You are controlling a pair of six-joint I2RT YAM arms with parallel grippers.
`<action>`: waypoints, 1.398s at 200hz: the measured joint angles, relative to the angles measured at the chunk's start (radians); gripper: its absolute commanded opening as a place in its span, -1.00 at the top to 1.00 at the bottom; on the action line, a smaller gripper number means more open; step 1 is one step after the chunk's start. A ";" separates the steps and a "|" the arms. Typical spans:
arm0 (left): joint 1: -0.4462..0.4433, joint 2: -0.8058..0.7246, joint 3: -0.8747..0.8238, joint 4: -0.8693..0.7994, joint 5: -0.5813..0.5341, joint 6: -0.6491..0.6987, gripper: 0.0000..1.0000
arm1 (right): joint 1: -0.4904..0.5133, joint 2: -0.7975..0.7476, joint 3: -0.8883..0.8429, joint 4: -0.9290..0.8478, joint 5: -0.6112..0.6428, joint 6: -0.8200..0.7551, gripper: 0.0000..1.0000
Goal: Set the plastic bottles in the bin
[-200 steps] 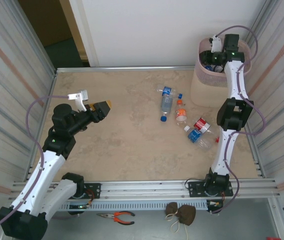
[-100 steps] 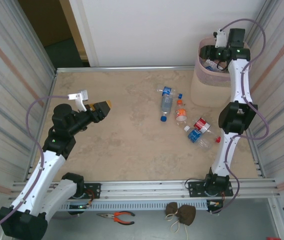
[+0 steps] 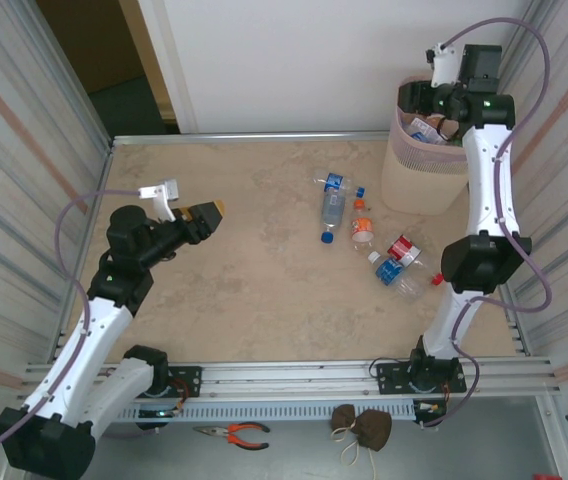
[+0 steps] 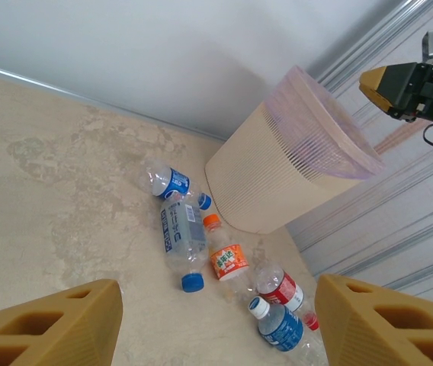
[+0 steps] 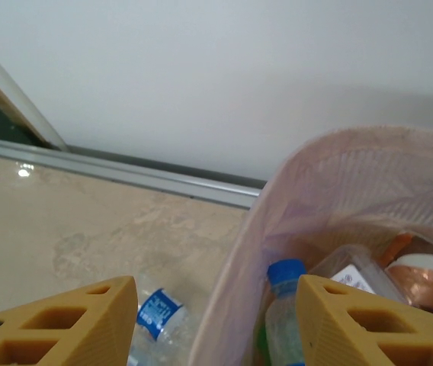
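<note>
right tool: jaws gaping, empty, hovering above the bin; we are seeing several bottles lying inside, just beneath it. we are counting five bottles waiting on the worktop, well right of the left tool, likewise gaping, empty.

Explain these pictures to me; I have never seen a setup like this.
Two robot arms are bolted at the near edge of a table. One picture looks down from above; the other two come from cameras on each wrist, so the yellow fingers frame them. Several plastic bottles lie on the table near a tall bin, which already holds more bottles. The left end effector hovers open and empty over the table. The right end effector is open and empty above the bin.
</note>
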 measured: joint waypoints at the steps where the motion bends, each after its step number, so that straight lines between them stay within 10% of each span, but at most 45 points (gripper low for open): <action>1: 0.000 0.000 0.000 0.000 0.000 0.000 -0.36 | 0.001 -0.005 -0.006 0.000 0.001 -0.002 -0.11; 153: 0.000 0.102 -0.001 0.064 0.050 -0.004 -0.34 | 0.282 -0.358 -0.672 -0.077 0.257 -0.138 -0.13; 279: 0.000 0.116 -0.001 0.079 0.061 -0.022 -0.34 | 0.306 -0.164 -0.943 0.163 0.369 0.288 -0.48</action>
